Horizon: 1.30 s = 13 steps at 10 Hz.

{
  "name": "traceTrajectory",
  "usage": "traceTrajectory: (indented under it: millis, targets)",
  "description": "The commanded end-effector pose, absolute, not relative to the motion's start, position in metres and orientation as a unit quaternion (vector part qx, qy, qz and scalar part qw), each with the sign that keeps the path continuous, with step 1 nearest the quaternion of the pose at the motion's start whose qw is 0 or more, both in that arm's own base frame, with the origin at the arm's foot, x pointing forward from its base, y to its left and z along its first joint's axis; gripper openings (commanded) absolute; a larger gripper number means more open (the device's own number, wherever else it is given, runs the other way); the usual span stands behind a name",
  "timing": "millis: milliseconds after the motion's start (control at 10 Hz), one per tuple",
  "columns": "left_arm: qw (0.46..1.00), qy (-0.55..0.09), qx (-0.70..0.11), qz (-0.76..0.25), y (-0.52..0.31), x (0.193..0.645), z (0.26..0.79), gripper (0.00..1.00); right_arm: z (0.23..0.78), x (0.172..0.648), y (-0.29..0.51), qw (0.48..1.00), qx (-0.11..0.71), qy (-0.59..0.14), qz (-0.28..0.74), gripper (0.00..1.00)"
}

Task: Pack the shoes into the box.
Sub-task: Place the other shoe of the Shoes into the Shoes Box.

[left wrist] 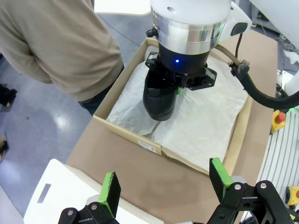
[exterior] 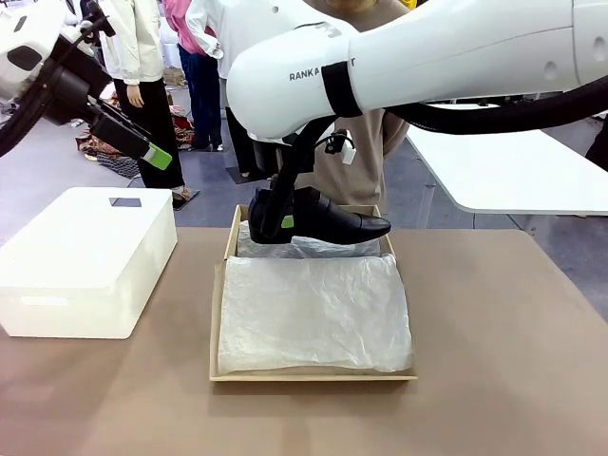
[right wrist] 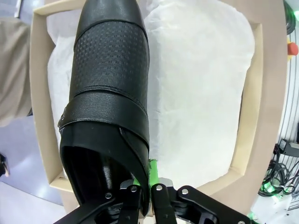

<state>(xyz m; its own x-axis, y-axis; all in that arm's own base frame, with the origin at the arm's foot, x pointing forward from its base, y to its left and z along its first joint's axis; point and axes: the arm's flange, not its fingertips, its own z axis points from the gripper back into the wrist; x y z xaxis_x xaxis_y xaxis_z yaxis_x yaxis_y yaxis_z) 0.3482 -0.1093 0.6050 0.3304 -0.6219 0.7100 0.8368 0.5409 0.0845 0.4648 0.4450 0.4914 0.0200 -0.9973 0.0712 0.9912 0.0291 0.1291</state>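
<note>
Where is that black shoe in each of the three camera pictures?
Front view: shoe at centre, over the box's far end.
Left wrist view: shoe upper middle, beneath the right arm's wrist.
Right wrist view: shoe down the left half, heel end pinched by the fingers.
Shared landmark: white tissue paper lining the box.

One shoe (exterior: 332, 224), one cardboard box (exterior: 217, 328), one white box (exterior: 85, 256), two tools (left wrist: 165, 179) (right wrist: 147, 173).

L fingers (left wrist: 110, 189) apart; shoe (left wrist: 160, 100) above box (left wrist: 240, 133).
</note>
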Motion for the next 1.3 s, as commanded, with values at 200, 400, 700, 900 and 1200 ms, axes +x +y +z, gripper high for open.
traceTrajectory:
  millis: [200, 400, 700, 900, 1200]
  targets:
    - [0.798, -0.358, -0.159, -0.458, -0.109, 0.348, 0.605, 1.00, 0.484, 0.471, 0.453, 0.677, 0.049, -0.093, -0.728, 0.00]
    - [0.798, -0.358, -0.159, -0.458, -0.109, 0.348, 0.605, 1.00, 0.478, 0.473, 0.454, 0.671, 0.052, -0.083, -0.735, 0.00]
    - [0.798, -0.358, -0.159, -0.458, -0.109, 0.348, 0.605, 1.00, 0.464, 0.474, 0.456, 0.669, 0.048, -0.079, -0.738, 0.00]
    - [0.798, -0.358, -0.159, -0.458, -0.109, 0.348, 0.605, 1.00, 0.457, 0.475, 0.455, 0.664, 0.042, -0.076, -0.743, 0.00]
    - [0.798, -0.358, -0.159, -0.458, -0.109, 0.348, 0.605, 1.00, 0.448, 0.475, 0.457, 0.678, 0.050, -0.082, -0.729, 0.00]
